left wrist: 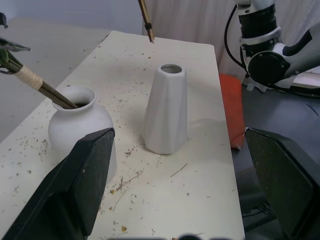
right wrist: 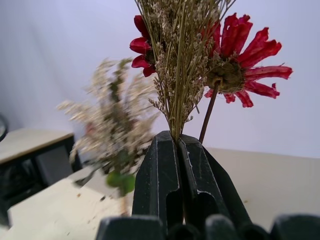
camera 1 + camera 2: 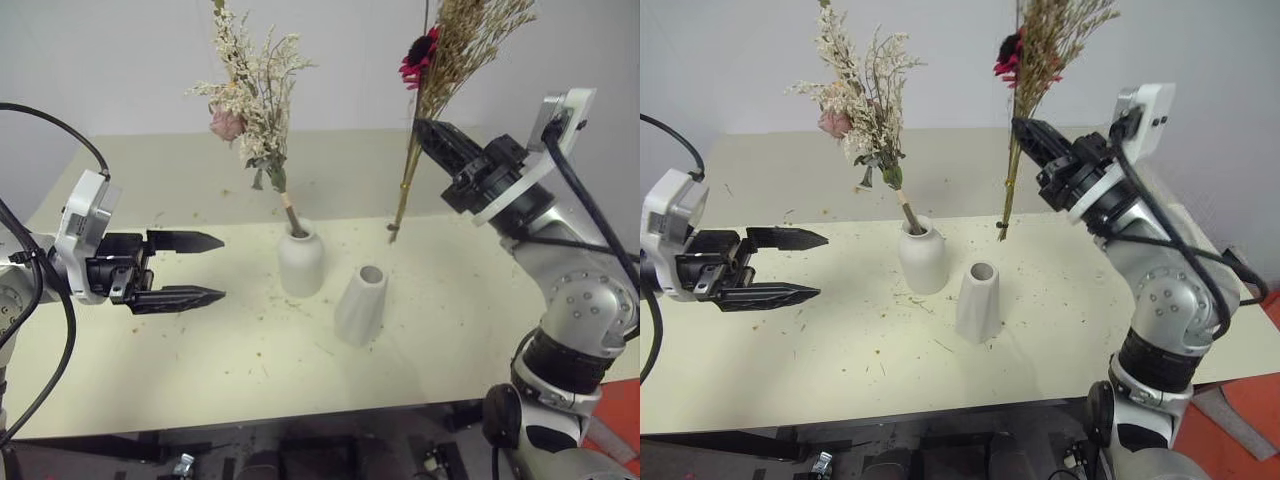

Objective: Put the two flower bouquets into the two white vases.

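- On the table (image 3: 470, 330), near its middle: round vase (image 3: 300, 262), upright, with the rose bunch (image 3: 250, 100) standing in it. Wrapped stems go into the neck; the bunch leans a little toward the robot's left.
- Just to the robot's right of it, slightly nearer the robot: cone vase (image 3: 361, 304), upright, mouth open and empty. The two vases stand close but apart.
- Right gripper (image 3: 428, 132): raised above the table's far side, fingers pressed together on the stems of the grass bunch (image 3: 470, 40). The wrist view shows the stems pinched between the two black fingers, with the red daisy (image 2: 240, 55) above them.
- Grass bunch hangs clear of the table; its stem ends (image 3: 395, 232) point down, beyond the cone vase and not over its mouth.
- Left gripper (image 3: 215, 268): level, held above the table on the robot's left, fingers spread apart, nothing between them. It points toward the round vase but stays apart from it.
- Table surface littered with small dry plant bits (image 3: 262, 352), thickest around the vases.
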`<state>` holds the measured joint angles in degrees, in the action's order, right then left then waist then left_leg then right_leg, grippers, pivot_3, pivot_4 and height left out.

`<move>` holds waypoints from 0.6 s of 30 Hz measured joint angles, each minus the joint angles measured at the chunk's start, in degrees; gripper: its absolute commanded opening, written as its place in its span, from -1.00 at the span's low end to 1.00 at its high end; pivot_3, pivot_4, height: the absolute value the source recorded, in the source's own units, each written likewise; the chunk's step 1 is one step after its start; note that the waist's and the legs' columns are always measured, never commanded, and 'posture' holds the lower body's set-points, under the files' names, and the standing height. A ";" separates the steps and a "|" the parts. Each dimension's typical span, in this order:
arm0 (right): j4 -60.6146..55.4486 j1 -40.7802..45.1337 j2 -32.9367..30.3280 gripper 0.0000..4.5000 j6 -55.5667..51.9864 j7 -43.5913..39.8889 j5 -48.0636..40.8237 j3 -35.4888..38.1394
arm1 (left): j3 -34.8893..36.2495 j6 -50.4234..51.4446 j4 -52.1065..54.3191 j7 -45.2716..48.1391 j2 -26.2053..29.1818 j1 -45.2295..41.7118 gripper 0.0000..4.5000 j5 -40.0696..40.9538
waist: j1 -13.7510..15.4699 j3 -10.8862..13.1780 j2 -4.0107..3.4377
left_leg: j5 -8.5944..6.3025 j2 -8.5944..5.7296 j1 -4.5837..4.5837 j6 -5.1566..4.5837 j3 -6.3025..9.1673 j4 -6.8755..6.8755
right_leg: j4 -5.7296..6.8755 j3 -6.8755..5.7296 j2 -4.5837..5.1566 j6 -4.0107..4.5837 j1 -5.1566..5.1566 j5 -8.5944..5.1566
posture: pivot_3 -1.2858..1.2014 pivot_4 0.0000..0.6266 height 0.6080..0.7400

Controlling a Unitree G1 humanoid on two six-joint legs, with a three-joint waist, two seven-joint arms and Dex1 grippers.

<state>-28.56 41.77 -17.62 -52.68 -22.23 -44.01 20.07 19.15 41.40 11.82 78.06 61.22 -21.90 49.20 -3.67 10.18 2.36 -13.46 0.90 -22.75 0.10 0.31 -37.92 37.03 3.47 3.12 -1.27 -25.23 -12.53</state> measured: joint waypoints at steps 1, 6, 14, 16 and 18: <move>-0.90 -0.31 0.42 -1.00 0.07 0.37 -0.57 -0.74 | 0.00 0.10 0.01 -0.16 0.00 0.12 1.00 0.09 | -0.02 0.00 0.00 | 0.00 0.00 0.00 0.00 0.00 0.00 | 0.00 0.00 0.00 0.00 0.00 0.00 | 0.03 -0.52 1.00; -3.48 -2.94 0.86 -1.00 2.56 1.28 -2.26 -3.41 | -0.01 0.18 0.31 -0.98 0.00 0.13 1.00 0.35 | 0.06 0.00 0.00 | 0.00 0.00 0.04 0.00 0.00 0.00 | -0.02 0.00 -0.02 0.00 0.04 0.00 | 0.03 -0.52 1.00; -3.50 -6.25 -0.45 -1.00 5.58 1.55 -2.26 -5.76 | -0.03 0.19 0.59 -1.07 0.00 0.11 1.00 0.35 | 0.12 0.00 0.00 | 0.00 0.02 0.04 0.00 -0.01 0.00 | -0.03 0.01 -0.04 0.00 0.04 -0.01 | 0.03 -0.52 1.00; -3.49 -7.61 -0.68 -1.00 6.02 1.57 -2.23 -6.40 | -0.04 0.19 0.59 -1.06 0.00 0.10 1.00 0.35 | 0.11 0.00 0.00 | 0.00 0.00 0.04 0.00 -0.01 0.00 | -0.03 0.02 -0.02 0.00 0.04 0.00 | 0.03 -0.52 1.00; -3.54 -8.09 -1.32 -1.00 6.44 1.60 -2.23 -6.80 | -0.07 0.19 0.59 -1.04 0.00 0.08 1.00 0.33 | 0.12 0.00 0.00 | 0.00 0.00 0.04 0.00 -0.01 0.00 | -0.02 0.02 -0.02 0.00 0.04 -0.01 | 0.03 -0.52 1.00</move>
<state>-32.10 33.68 -18.94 -46.24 -20.63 -46.23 13.27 19.09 41.59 12.41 77.02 61.22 -21.82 49.53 -3.55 10.18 2.37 -13.45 0.90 -22.71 0.09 0.30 -37.92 37.01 3.48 3.10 -1.27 -25.19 -12.54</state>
